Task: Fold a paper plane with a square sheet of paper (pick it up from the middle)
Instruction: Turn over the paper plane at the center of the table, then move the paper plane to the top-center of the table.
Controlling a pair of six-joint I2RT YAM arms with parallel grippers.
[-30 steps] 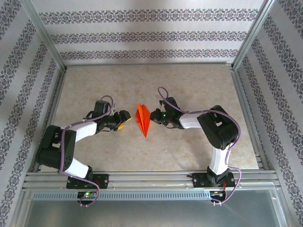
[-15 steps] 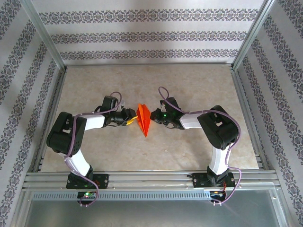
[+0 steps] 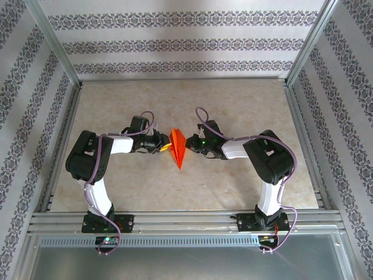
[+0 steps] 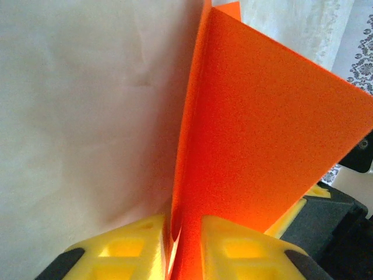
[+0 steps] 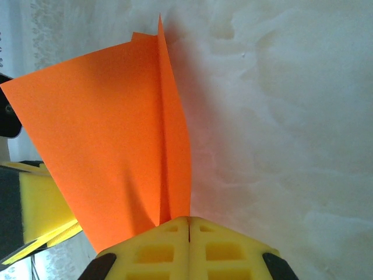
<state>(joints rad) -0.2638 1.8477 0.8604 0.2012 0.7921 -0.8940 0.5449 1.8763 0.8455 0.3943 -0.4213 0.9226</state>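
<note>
The square sheet of paper stands folded as an orange-red paper plane (image 3: 178,149) mid-table, on edge, its point toward the front. My right gripper (image 3: 187,144) is shut on its right side; in the right wrist view the yellow pads (image 5: 169,245) meet at the plane (image 5: 116,134)'s lower fold, my right gripper (image 5: 189,224) closed tight. My left gripper (image 3: 166,146) reaches in from the left. In the left wrist view the plane (image 4: 262,146) rises between my left gripper (image 4: 185,245)'s yellow fingers (image 4: 128,248), which stand a narrow gap apart, a pale sliver showing between them.
The beige tabletop (image 3: 233,186) is fenced by metal rails (image 3: 186,219) in front and patterned walls (image 3: 175,44) behind and at the sides. Part of the right gripper's yellow and black finger (image 4: 326,213) shows beyond the paper in the left wrist view.
My left arm has swung right until its gripper reached the plane's left side, and its jaws have narrowed around the paper. The right gripper and the plane have stayed put.
</note>
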